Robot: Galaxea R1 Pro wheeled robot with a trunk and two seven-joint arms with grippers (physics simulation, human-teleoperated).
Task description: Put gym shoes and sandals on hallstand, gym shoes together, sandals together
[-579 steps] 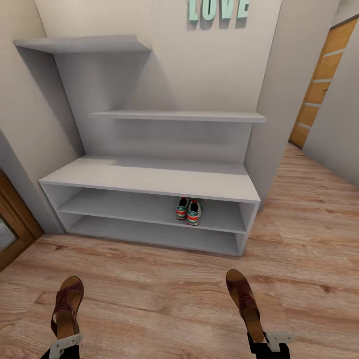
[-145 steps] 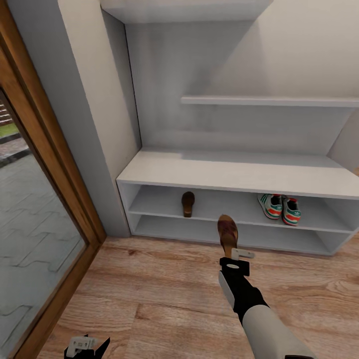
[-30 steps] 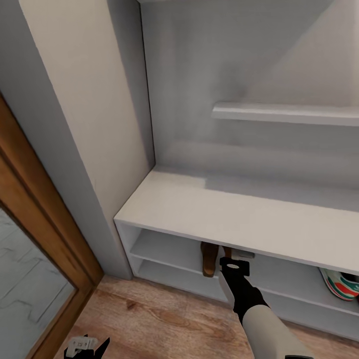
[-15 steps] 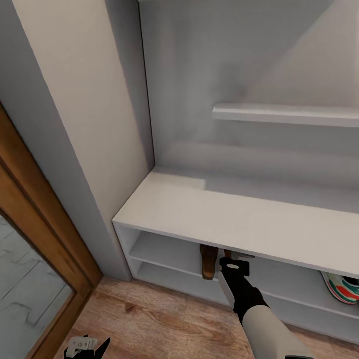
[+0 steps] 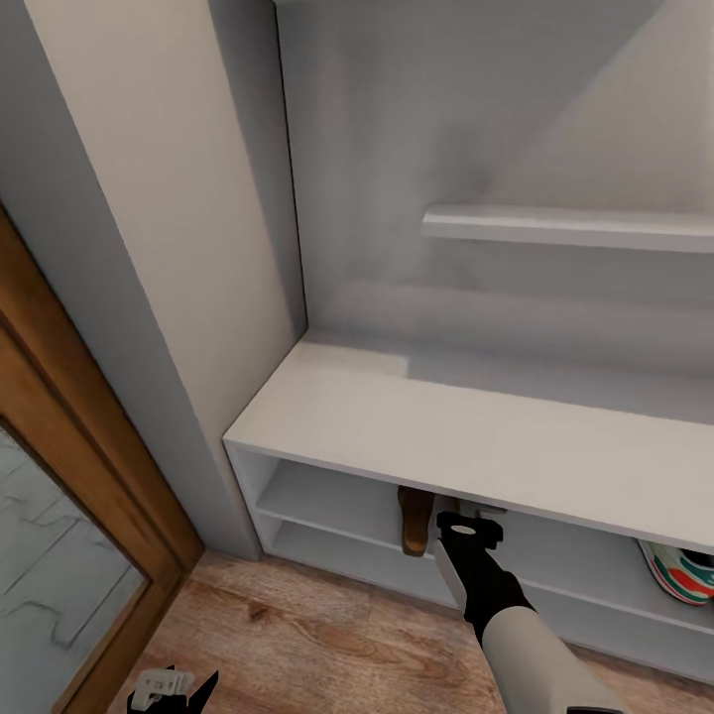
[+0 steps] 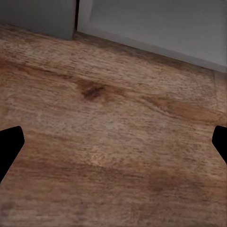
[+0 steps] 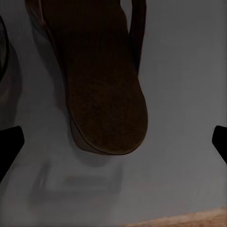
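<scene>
While the right gripper (image 5: 474,518) reaches under the hallstand (image 5: 476,446) top's front edge, its fingers spread wide, a sandal (image 7: 101,85) lies free on the upper shelf between them. Beside it sits the other sandal (image 5: 415,518); a gym shoe (image 5: 684,572) rests well apart. The left gripper (image 5: 174,686) hangs wide open above bare corridor floor (image 6: 113,142).

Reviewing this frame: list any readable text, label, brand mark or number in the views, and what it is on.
None can be read.
The gym shoe at the right end of the shoe rack shows green stripes and a red patch, but no legible letters.
The sandal on the shelf, the other sandal and the wood floor carry no text.
</scene>
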